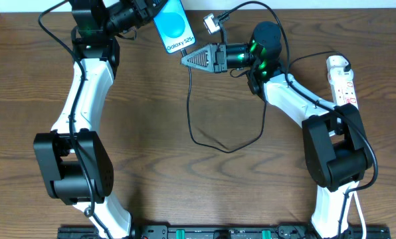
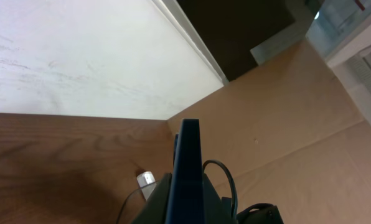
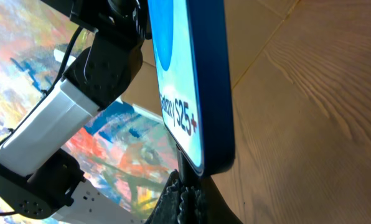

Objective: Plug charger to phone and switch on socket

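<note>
My left gripper (image 1: 145,14) is shut on the phone (image 1: 171,25) and holds it above the table's back edge, blue screen up and "Galaxy" end toward the right gripper. The left wrist view shows the phone edge-on (image 2: 187,162) between the fingers. My right gripper (image 1: 188,60) is shut on the plug tip of the charger cable (image 1: 190,113). In the right wrist view the tip sits between the shut fingers (image 3: 188,186), right at the phone's lower end (image 3: 192,74); I cannot tell whether it is inserted. The socket (image 1: 342,79) lies at the far right.
The black cable hangs from the right gripper and loops over the table's middle. The right arm's silver-white wrist camera is at the back by the phone and also shows in the left wrist view (image 2: 146,180). The right arm lies across the space next to the socket.
</note>
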Available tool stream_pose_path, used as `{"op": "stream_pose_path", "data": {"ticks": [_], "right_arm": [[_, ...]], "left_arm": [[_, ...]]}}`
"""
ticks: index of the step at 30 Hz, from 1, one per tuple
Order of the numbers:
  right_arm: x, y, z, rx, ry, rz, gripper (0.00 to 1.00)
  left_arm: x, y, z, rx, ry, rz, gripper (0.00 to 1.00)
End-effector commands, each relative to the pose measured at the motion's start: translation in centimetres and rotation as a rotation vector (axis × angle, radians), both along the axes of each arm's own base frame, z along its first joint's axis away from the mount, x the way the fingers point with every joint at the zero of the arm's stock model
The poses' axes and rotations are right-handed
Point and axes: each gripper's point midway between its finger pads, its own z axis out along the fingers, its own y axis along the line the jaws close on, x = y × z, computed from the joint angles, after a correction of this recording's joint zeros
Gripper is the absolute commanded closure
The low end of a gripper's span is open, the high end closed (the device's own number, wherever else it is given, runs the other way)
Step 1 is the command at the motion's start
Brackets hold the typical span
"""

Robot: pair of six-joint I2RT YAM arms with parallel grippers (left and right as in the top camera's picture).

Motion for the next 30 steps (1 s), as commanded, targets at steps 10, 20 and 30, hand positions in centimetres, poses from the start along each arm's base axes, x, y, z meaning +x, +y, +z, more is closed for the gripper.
{"op": "stream_pose_path", "data": {"ticks": [10, 20, 30], "right_arm": [[3.4, -0.5, 1.8, 0.046, -0.021, -0.183, 0.99], [3.1, -0.8, 1.7, 0.039, -0.023, -0.155, 0.01], [5.5, -5.0, 1.6, 0.031, -0.026, -0.214, 0.01]], "left_arm": [[-3.5, -2.6, 0.8, 0.016, -0.031, -0.208, 0.93], [-2.7, -0.7, 0.9, 0.017, -0.032, -0.158, 0.93], [-2.0, 3.6, -0.4, 0.003, 0.064, -0.097, 0.93]]}}
